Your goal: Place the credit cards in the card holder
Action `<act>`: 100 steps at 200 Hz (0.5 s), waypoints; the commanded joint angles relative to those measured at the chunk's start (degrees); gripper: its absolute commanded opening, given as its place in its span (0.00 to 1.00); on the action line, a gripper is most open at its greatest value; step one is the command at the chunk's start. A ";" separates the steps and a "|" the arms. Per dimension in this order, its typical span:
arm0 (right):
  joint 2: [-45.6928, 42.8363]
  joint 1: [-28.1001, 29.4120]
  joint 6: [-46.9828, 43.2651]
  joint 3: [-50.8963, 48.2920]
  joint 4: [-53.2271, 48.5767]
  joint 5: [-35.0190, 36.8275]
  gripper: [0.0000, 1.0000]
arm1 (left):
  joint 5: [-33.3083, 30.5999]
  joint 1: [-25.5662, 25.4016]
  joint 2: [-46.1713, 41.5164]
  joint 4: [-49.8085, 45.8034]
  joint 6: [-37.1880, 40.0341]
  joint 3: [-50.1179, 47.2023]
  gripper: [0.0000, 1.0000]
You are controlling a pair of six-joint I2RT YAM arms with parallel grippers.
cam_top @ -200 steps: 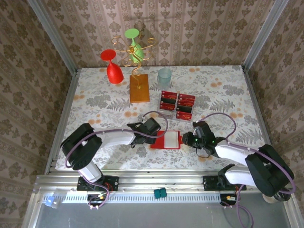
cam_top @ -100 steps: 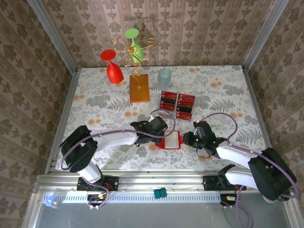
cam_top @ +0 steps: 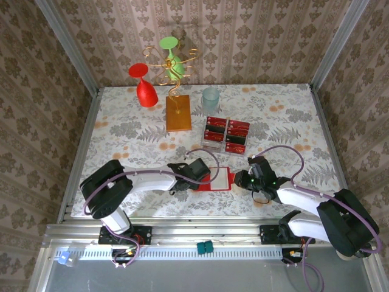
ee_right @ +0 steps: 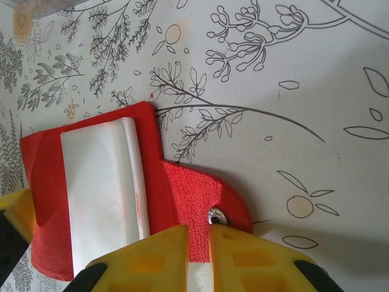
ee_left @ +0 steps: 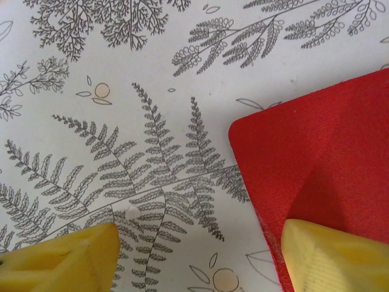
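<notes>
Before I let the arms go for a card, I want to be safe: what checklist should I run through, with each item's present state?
1. Card holder lies open, clear pocket facing up: ok.
2. Right gripper shut on its snap flap: ok.
3. Left gripper open: ok.
4. Left fingers pressing the holder flat: cannot tell; one is over its red corner, the other over the tablecloth.
5. A card in either gripper: not ok; the credit cards sit farther back.
</notes>
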 commanded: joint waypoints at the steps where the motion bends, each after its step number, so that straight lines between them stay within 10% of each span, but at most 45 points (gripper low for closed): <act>1: -0.95 -0.27 0.29 -0.15 -1.21 -0.82 0.18 | -0.56 0.94 2.59 -2.37 0.77 0.20 0.72; 100: -5.23 -0.26 -0.75 3.82 -5.62 -4.22 0.18 | 9.15 0.59 -7.97 0.01 -1.35 5.03 0.74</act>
